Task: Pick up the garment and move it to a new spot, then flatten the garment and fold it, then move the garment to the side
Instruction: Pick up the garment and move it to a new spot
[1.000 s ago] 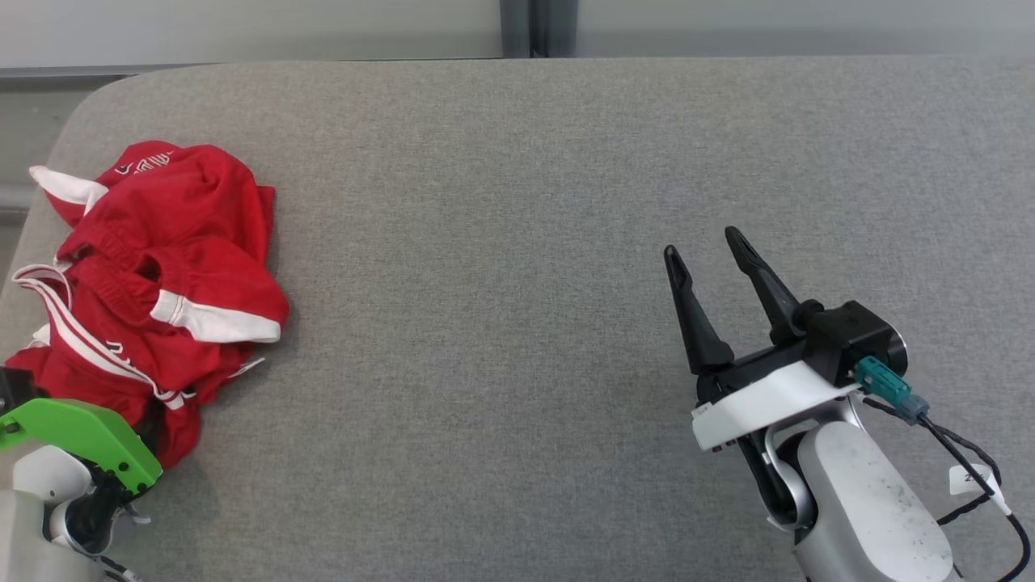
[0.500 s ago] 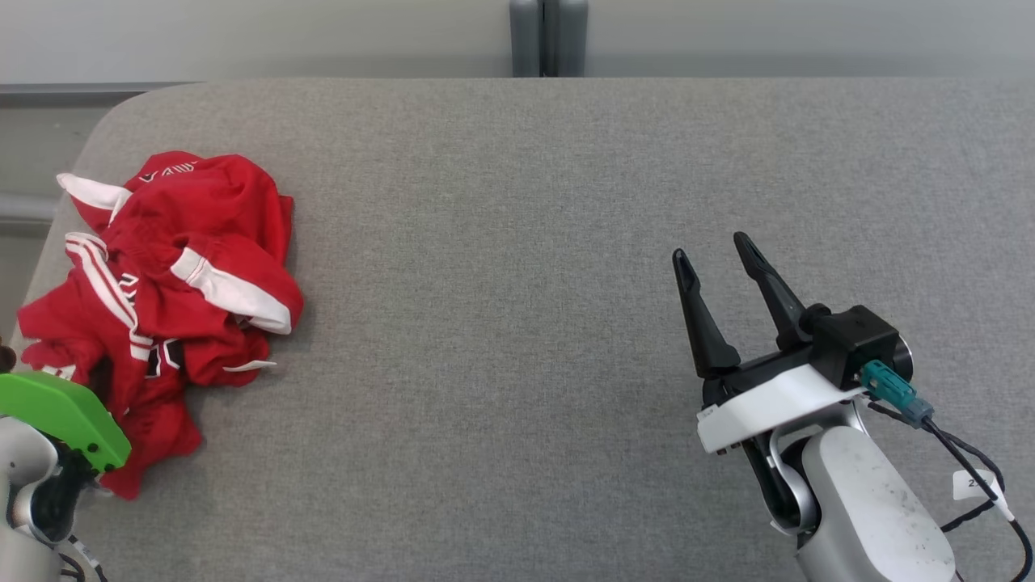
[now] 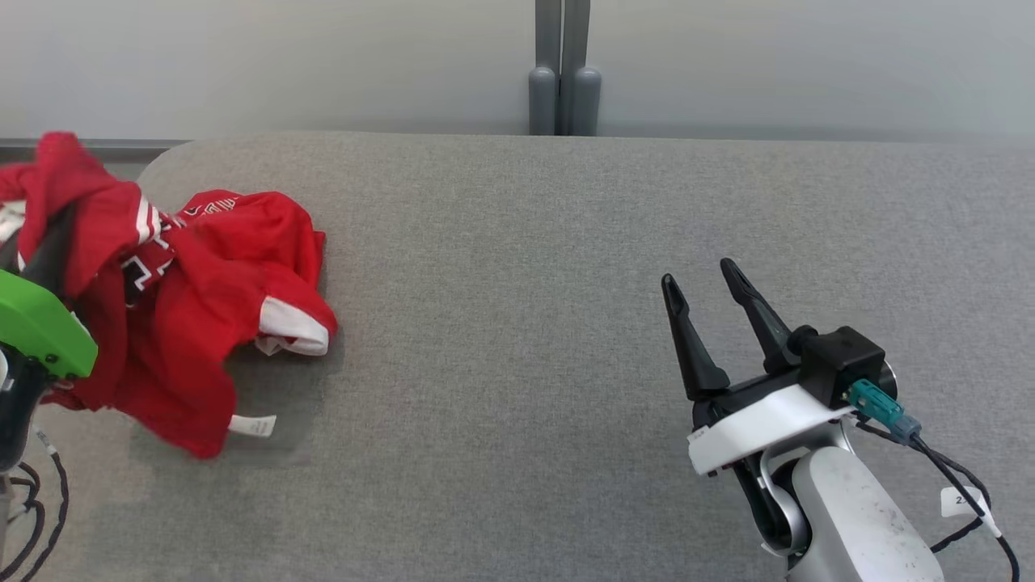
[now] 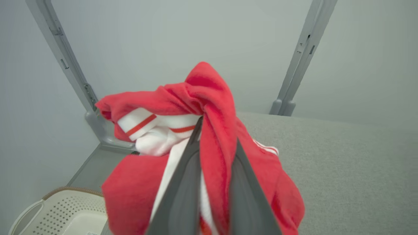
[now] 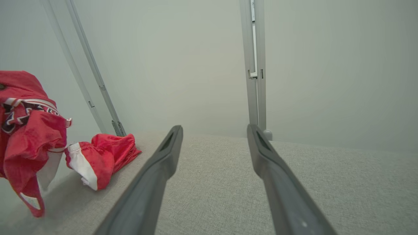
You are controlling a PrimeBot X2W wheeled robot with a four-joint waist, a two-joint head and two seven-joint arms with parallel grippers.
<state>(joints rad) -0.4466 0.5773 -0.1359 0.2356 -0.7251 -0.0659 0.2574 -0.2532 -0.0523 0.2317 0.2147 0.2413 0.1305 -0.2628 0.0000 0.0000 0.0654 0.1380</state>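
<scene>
The shirt (image 3: 202, 323) hangs from the left fingers (image 4: 183, 189), pinched narrow on a fold, its tail hanging free, well apart from the right fingers (image 3: 687, 331), spread wide and empty.

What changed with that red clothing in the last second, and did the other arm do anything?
The left gripper closed its jaws on the red garment and lifted it up off the grey table. The cloth now hangs from it, while another red piece still lies on the table. The right gripper stayed as it was, with its jaws open and nothing in them, above the table.
</scene>
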